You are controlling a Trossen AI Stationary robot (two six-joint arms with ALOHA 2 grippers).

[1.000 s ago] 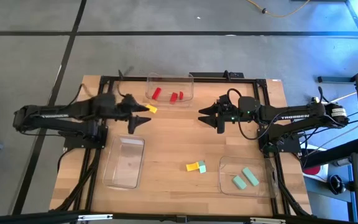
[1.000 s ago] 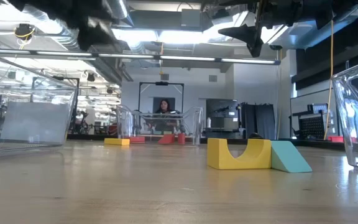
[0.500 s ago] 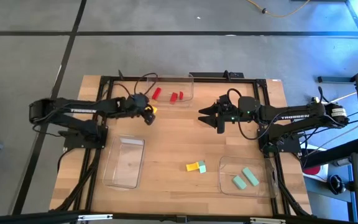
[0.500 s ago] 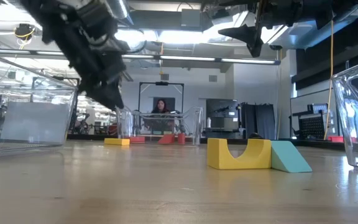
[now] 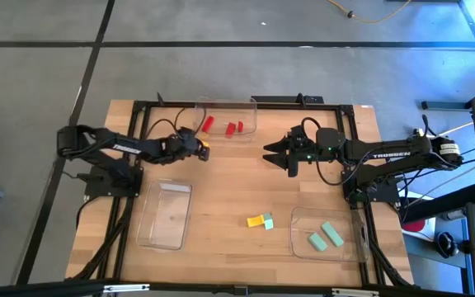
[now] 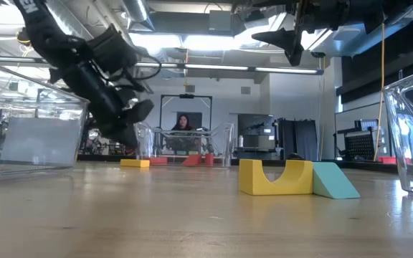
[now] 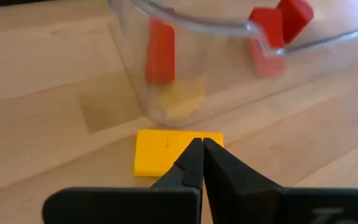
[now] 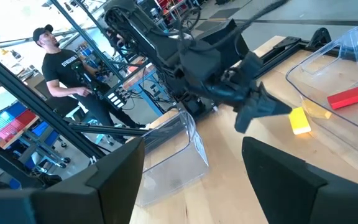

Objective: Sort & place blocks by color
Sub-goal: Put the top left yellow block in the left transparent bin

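High view: the left hand point(image 5: 199, 151) is seen in the upper left part of the counter point(image 5: 237, 198), just below the near left corner of the clear tray point(image 5: 226, 117) at the top centre. A flat yellow block point(image 5: 204, 147) lies under its tip and is largely covered there, so only a sliver of yellow is made out. In the left wrist view the two dark fingers point(image 7: 194, 163) are pressed together with no gap, their tips reaching over the near edge of the yellow block point(image 7: 166, 150); nothing is gripped between them, and whether the tips touch the block cannot be told. Behind it, the red blocks point(image 7: 272, 28) are seen blurred through the curved tray wall point(image 7: 185, 25); their exact number is hard to tell there, though three red pieces point(image 5: 231, 127) are counted from above.

The right hand point(image 5: 275, 154) is held in the air at upper centre right, with its fingers spread wide and empty; in the right wrist view the two broad fingers are shown up to their tips.

At lower centre of the high view a yellow arch block point(image 5: 256, 221) and a green wedge point(image 5: 268, 223) lie touching each other. Two green blocks point(image 5: 325, 237) rest in the lower right tray point(image 5: 299, 216). The lower left tray point(image 5: 165, 216) holds nothing visible. A person point(image 8: 64, 62) is seen beyond the counter in the right wrist view.
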